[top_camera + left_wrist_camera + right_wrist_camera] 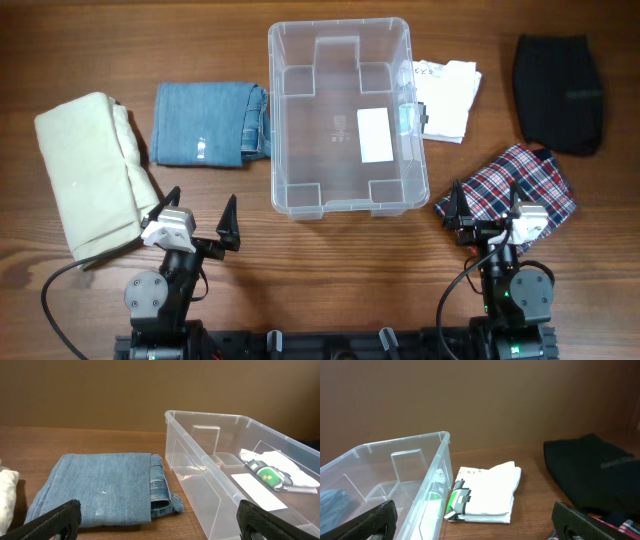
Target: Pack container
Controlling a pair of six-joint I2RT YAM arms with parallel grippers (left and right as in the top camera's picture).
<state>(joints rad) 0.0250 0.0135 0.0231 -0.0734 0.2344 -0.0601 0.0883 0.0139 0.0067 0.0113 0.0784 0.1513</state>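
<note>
Container (272, 120) centre frame, above and between left gripper (203, 198) and right gripper (487, 198); both jaws released, clear of it.

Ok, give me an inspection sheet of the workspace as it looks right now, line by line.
Surface: wooden table, dark brown.
Job's things: clear container at centre, upright, no garments inside, no lid seen. The cream cloth and blue denim lie to its left. The white garment, black garment and plaid garment lie to its right. All are folded.
Clutter: nothing seen.
Grippers: left gripper open, empty, over bare table. Right gripper open, empty, above the plaid garment's edge.
Cables: left cable and right cable, both black, beside the arm bases.
Surroundings: plain brown wall behind the table.
</note>
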